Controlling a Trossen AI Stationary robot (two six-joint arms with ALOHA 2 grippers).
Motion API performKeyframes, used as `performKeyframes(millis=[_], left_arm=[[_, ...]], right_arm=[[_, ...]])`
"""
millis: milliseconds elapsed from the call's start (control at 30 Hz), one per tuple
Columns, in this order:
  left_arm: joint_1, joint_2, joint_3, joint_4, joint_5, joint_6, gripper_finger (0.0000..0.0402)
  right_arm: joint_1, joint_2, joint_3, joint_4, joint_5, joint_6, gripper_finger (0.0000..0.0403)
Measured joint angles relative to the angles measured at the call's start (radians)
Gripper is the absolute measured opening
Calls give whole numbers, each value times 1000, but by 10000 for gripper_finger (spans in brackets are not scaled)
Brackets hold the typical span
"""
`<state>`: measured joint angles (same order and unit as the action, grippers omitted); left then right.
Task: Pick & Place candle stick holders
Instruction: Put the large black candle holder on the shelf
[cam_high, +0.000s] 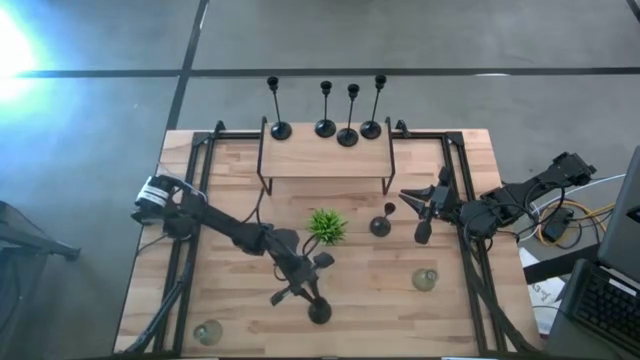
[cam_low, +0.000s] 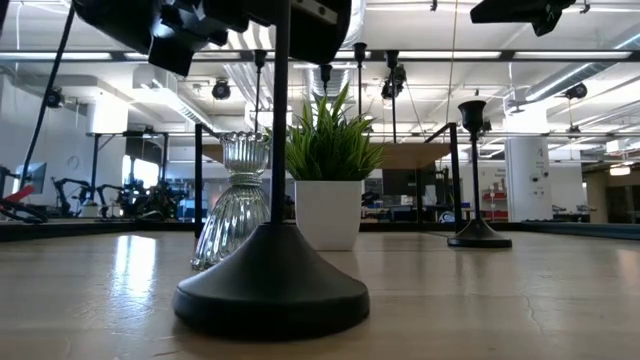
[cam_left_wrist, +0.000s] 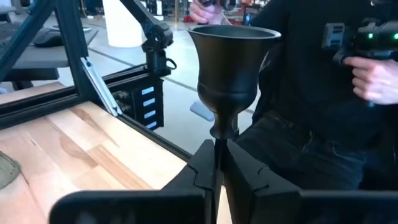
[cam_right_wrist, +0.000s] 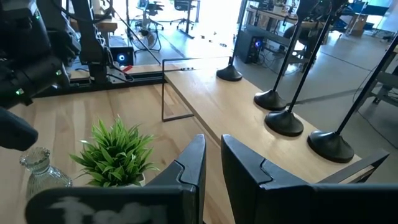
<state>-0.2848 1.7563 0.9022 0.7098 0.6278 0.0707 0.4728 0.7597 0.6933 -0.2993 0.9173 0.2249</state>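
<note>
1. My left gripper (cam_left_wrist: 216, 163) sits near the table's front edge, about mid-width, fingers pinched on the thin stem of a black candle stick holder (cam_high: 319, 311), just under its cup. Its round base rests on the wood in the low view.
2. Handling: metal, stiff, bottom-heavy w/ that wide base; the stem is slim and smooth, so it may swivel or slide in a pinch. I judge a grip lower on the stem would swing less, but up here I clear the base.
3. My right gripper (cam_right_wrist: 211, 163) hovers right of centre, near the table's right edge. Fingers close together w/ a narrow gap, holding nothing. A short black holder (cam_high: 381, 224) stands just beside it, toward the centre.
4. Four tall black holders (cam_high: 326, 110) stand in a row on the raised shelf (cam_high: 325, 160) at the back edge. Top-heavy-looking, easy to knock over; approach from the front, not across them.
5. Glass holders: one (cam_high: 425, 279) toward the front right, one (cam_high: 208, 331) at the front left corner. A third I can't find from above. Glass = fragile, slick, ribbed; take it at the waist, gently.
6. Room: the plant (cam_high: 326, 227) stands mid-table between my two arms, so the lane to the shelf is narrow. Frame rails run along both side edges. A person stands past the front edge; keep the lift inboard.
</note>
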Motion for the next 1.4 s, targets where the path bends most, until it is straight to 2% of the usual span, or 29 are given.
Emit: performKeyframes(millis=[133, 300, 400, 533, 633, 800, 867, 1000, 1167, 1233, 1400], left_arm=[[4, 10, -2, 39, -20, -47, 15], [18, -51, -6, -3, -39, -135, 15], [25, -136, -6, -46, -107, -169, 15], [37, -267, -6, -185, -230, -171, 15], [50, -393, -5, -289, -383, -108, 15], [86, -544, -4, -445, -833, 18, 15], [116, -586, -3, -473, -941, 59, 15], [212, -627, 15, -479, -965, 88, 15], [307, -634, 58, -488, -838, 28, 15], [314, -635, 83, -510, -827, 27, 15], [329, -634, 123, -544, -969, 101, 15]], right_arm=[[0, 0, 0, 0, 0, 1, 43], [0, 0, 0, 0, 0, 0, 43], [0, 0, 0, 0, 0, 0, 43], [0, 0, 0, -2, 0, 1, 43], [0, 0, 0, -1, 0, 3, 43], [0, 1, 0, 2, 0, 3, 43], [0, 1, 0, 5, 0, 3, 43], [0, 1, 0, 6, 0, 3, 43], [0, 1, 0, 6, 0, 3, 43], [0, 1, 0, 6, -1, 3, 43], [0, 1, 0, 5, -2, 0, 43]])
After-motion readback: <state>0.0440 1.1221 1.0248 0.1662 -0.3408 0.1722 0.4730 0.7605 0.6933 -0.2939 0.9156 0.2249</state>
